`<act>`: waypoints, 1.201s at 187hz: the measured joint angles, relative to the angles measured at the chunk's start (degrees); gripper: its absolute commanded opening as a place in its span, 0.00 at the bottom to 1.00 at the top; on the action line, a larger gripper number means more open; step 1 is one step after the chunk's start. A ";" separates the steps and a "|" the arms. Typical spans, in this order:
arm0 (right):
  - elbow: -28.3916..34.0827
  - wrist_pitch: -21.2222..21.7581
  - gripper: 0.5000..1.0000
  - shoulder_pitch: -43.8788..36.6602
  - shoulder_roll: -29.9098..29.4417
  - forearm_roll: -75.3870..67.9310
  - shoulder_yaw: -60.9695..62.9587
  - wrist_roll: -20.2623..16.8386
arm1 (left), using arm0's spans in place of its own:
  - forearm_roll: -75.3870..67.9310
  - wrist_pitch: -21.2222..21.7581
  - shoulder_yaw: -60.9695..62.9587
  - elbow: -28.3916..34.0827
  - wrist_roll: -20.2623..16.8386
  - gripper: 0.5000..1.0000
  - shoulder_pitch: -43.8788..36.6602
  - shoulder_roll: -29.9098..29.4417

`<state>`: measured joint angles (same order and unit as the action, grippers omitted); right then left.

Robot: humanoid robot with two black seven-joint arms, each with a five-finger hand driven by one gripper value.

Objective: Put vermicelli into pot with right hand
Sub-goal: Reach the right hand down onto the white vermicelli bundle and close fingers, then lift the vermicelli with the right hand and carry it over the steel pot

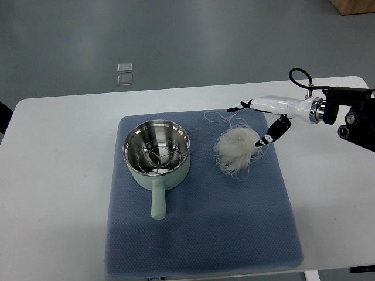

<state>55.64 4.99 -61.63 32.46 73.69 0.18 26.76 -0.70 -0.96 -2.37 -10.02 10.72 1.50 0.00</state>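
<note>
**Right hand poised over the vermicelli, pot waiting empty**

The vermicelli point(237, 149) lies as a loose pale nest on the blue mat point(199, 234), just to the right of the pot point(156, 153), apart from it, with a few stray strands trailing toward the far edge of the mat. The pot stands upright, its handle pointing toward the robot's side, so its open mouth is free to receive a drop from above; inside it only a wire rack shows, no noodles.

The right hand point(258, 123) reaches in from the far side of the vermicelli, opposite the pot. Its fingers point(269, 139) are spread wide and hold nothing: one stretches out past the nest's far edge, another dips to its right rim, seemingly bracketing the bundle for a pinch. Whether that tip touches the strands cannot be told.

The white surface point(58, 175) carries the mat. The left hand does not show.
</note>
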 measured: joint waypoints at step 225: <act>-5.05 -14.18 0.00 -7.31 -7.77 3.17 -8.45 -0.45 | 0.00 -0.01 0.17 -0.17 0.00 1.00 0.08 0.00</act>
<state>50.59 -9.19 -68.94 24.69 76.86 -8.27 26.31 -0.70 -0.97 -2.19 -10.19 10.72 1.58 0.00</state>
